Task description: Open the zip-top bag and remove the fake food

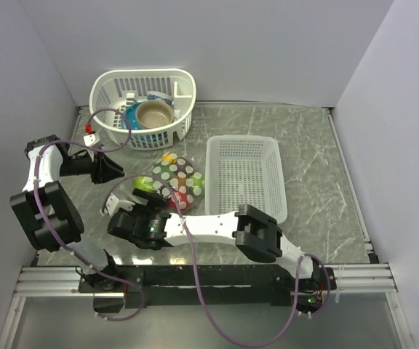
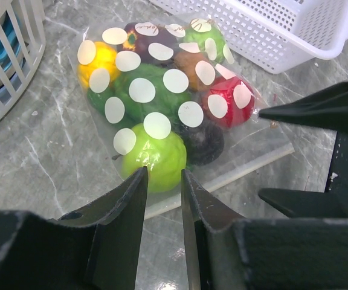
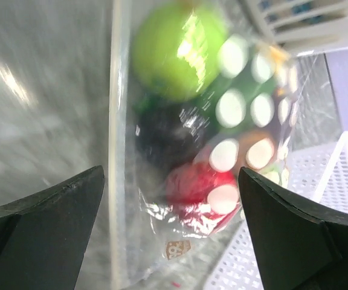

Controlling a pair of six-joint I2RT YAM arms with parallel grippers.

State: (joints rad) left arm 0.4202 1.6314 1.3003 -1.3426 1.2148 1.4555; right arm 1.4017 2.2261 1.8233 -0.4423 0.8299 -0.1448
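The zip-top bag (image 1: 174, 178), clear with white dots, lies flat on the marble table with the fake food inside. In the left wrist view the bag (image 2: 162, 78) holds lime-green (image 2: 156, 158), red (image 2: 225, 112), yellow, dark maroon, green and orange pieces. Its zip strip (image 2: 240, 172) runs along the near edge and looks closed. My left gripper (image 2: 164, 172) is only narrowly open and empty, pointing at the lime-green piece and the strip. It is left of the bag in the top view (image 1: 118, 174). My right gripper (image 3: 171, 172) is wide open just above the bag's red piece and zip strip (image 3: 116, 151).
A white mesh tray (image 1: 244, 174) stands right of the bag, touching it. A white round basket (image 1: 144, 109) with a bowl and blue dish stands at the back left. The right arm's forearm lies across the near table. Grey walls enclose the table.
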